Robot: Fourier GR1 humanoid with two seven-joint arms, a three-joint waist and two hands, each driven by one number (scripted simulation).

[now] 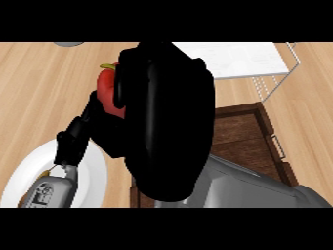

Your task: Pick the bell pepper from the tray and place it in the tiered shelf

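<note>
Bell pepper (109,93), red with a green stem, is clamped in the right hand (165,122), lifted close under the camera, fingers curled round it. Dark wooden tray (244,132) lies right of it on the bench (25,97); white wire tiered shelf (248,61) beyond. White plate (90,171) at lower left.

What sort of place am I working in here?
Most likely a kitchen counter: a light wooden top carrying a white plate, a dark wooden tray and a white wire tiered shelf. The right hand holds a red bell pepper.
</note>
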